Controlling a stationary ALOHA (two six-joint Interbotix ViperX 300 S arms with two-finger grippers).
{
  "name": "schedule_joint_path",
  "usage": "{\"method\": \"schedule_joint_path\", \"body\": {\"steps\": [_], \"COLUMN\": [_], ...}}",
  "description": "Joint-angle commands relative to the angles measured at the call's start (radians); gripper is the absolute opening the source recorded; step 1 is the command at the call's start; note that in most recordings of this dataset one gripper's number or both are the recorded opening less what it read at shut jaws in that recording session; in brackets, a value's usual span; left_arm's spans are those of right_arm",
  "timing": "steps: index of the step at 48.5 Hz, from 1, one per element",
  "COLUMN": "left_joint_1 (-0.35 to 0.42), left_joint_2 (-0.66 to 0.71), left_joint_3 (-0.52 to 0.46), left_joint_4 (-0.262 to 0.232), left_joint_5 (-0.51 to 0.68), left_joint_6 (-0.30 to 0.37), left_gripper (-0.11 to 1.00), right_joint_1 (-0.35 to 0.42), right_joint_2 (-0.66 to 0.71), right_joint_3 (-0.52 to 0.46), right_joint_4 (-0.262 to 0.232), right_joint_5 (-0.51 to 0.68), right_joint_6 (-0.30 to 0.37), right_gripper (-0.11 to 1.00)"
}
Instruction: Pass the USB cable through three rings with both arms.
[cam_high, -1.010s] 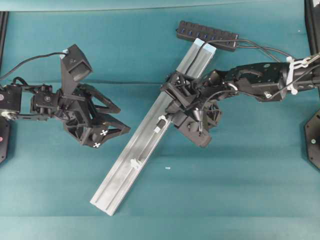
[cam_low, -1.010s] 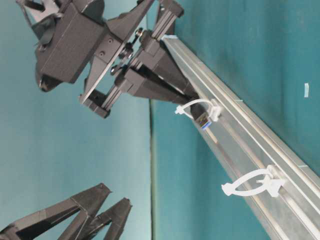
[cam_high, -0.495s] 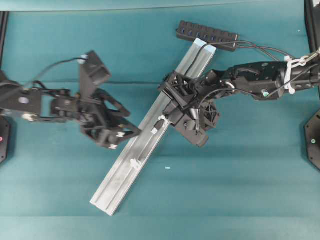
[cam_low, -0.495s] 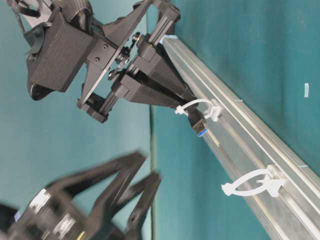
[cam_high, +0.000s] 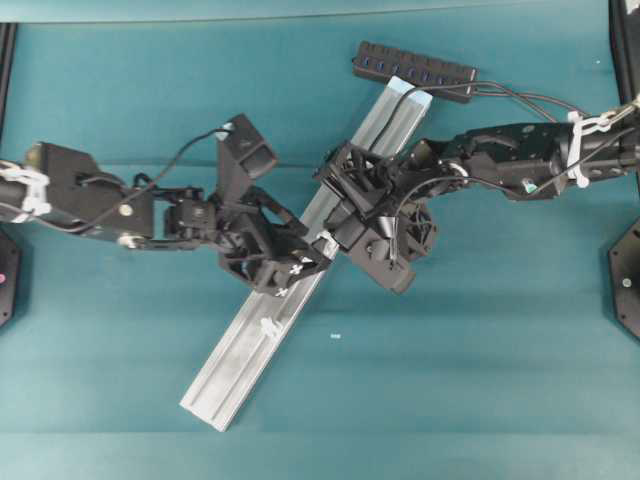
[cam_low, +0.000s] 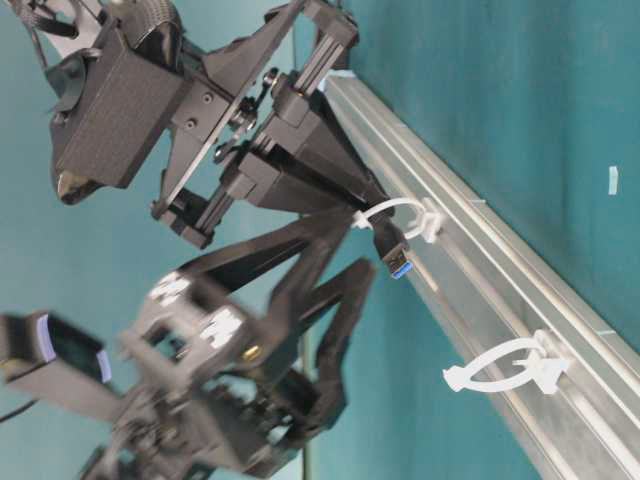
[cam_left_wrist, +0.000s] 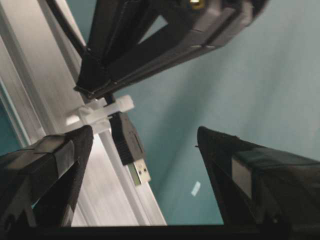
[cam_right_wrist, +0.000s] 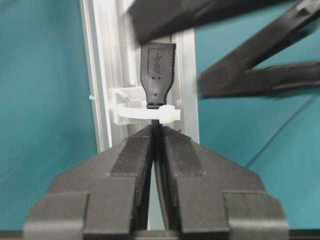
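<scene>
1. Jaws of the right gripper (cam_right_wrist: 157, 145) were pressed together on the USB cable (cam_right_wrist: 156, 131) just behind its plug, while the left gripper (cam_left_wrist: 145, 175) stood wide open, one finger on each side of the plug without touching it.
2. That cable was thin and dark; its plug (cam_left_wrist: 129, 145) was a black rectangular body stamped with a USB symbol, ending in a metal tip with a blue insert.
3. It had been threaded through one ring (cam_right_wrist: 145, 112), with the plug poking out on the far side of that ring and hanging over the rail (cam_high: 250, 340).
4. Each ring was a small translucent white plastic loop clipped to the rail; a second ring (cam_low: 505, 368) farther along held no cable.
5. From overhead, the silver aluminium rail lay diagonally across the middle of the table (cam_high: 480, 380), with a black multi-port hub (cam_high: 412, 71) at its upper end.
6. Teal covered the tabletop, and a tiny pale scrap (cam_high: 335, 336) lay on it near the rail.
7. Two black arms were present, meeting over the rail's middle; the left gripper carried white cross marks.
8. Two rings could be counted clearly in the table-level view; a third could not be made out.
9. One rail, one hub and one plug were visible.
</scene>
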Motion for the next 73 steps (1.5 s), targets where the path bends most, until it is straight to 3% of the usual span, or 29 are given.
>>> {"method": "schedule_joint_path", "body": {"steps": [1,45,62,68,73], "left_joint_1": [-0.003,0.003,0.008,0.008,0.0], "left_joint_2": [0.009,0.052,0.066,0.069,0.069], "left_joint_3": [-0.025,-0.012,-0.049,-0.043,-0.041], "left_joint_4": [0.003,0.003,0.003,0.003,0.003], "left_joint_5": [-0.014,0.043,0.038,0.041,0.038], "left_joint_6": [-0.008,-0.023,-0.021,-0.021,-0.017], "left_gripper": [0.91,0.91,0.9,0.83,0.65], "right_joint_1": [0.006,0.006,0.006,0.006,0.006], "right_joint_2": [-0.002,-0.002,-0.002,-0.003,-0.002], "right_joint_3": [-0.011,-0.012,-0.011,-0.011,-0.012], "right_joint_4": [0.006,0.006,0.006,0.005,0.006], "right_joint_5": [-0.008,-0.003,-0.005,-0.008,-0.003], "right_joint_6": [0.009,0.012,0.012,0.011,0.012], "right_gripper": [0.11,0.11,0.11,0.11,0.11]}}
